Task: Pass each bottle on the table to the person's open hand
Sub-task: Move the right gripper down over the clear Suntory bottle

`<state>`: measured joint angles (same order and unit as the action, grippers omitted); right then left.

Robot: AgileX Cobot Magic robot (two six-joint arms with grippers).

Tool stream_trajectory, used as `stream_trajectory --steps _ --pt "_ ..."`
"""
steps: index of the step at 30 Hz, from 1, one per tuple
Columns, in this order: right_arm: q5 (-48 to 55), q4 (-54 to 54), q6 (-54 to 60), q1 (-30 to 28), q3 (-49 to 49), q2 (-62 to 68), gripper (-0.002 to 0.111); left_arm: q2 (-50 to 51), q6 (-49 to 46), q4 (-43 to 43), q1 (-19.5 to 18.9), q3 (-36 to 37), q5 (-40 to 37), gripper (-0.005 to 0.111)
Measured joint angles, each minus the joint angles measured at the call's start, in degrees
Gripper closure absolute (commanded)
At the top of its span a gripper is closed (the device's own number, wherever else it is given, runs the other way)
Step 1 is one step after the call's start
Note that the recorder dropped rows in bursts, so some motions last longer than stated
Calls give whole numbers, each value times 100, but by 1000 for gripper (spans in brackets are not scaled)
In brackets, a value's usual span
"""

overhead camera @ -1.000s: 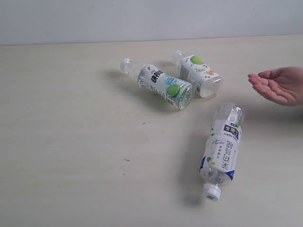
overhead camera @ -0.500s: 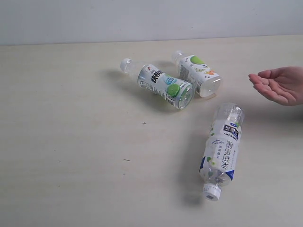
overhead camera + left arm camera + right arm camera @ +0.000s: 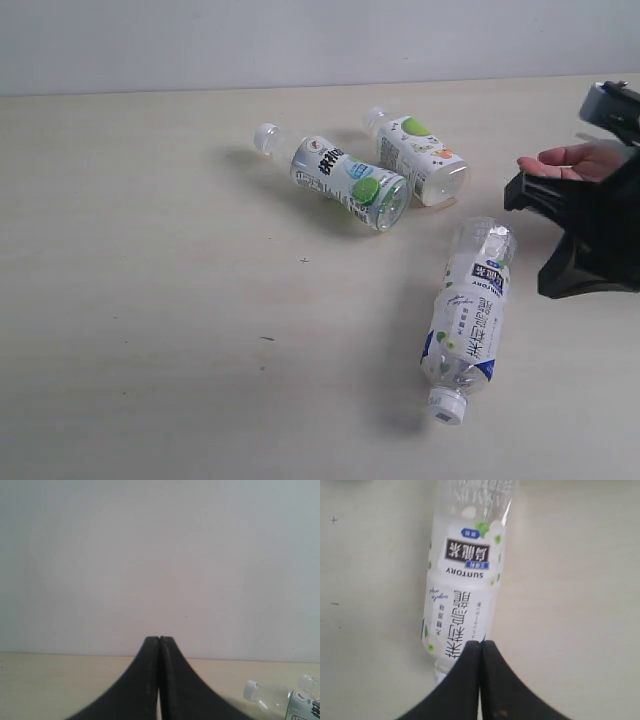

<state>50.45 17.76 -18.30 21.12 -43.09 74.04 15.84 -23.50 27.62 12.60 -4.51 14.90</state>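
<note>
Fig. — The scene as I see it from the remote console. Three bottles lie on their sides on the table [image 3: 150, 300]. The Suntory bottle [image 3: 470, 315] is nearest the camera, with its white cap toward the front edge and its base toward the person's open hand [image 3: 570, 160]. Farther back, the bottle with the green disc [image 3: 345, 178] and the bottle with the orange patch [image 3: 418, 155] lie just beside each other, caps toward the wall. The black right arm [image 3: 595, 235] stands in front of the hand and hides the palm (only the fingers show above it). The right gripper [image 3: 480, 642] has its jaws pressed together on nothing, over the Suntory label; I cannot tell whether it touches. The left gripper [image 3: 159, 639] is likewise closed and empty, facing the wall.
</note>
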Motion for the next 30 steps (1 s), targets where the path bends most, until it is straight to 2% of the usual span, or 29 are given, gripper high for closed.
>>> stream_trajectory --steps 2,4,7,8,9,18,30 --pt "-145 -239 -406 341 61 101 94 0 0 0 0 0 0 107" --pt "-365 -489 -712 541 61 236 75 0 0 0 0 0 0 107" --pt "-388 -568 -934 640 -27 452 37 0 0 0 0 0 0 107" --pt "-388 -568 -962 650 -79 544 28 0 0 0 0 0 0 107" --pt "-388 -594 -972 663 -124 642 24 0 0 0 0 0 0 107" --pt "-631 -670 -1018 663 -541 1552 23 0 0 0 0 0 0 107" --pt "-758 -572 -1149 663 -831 2482 32 0 0 0 0 0 0 107"
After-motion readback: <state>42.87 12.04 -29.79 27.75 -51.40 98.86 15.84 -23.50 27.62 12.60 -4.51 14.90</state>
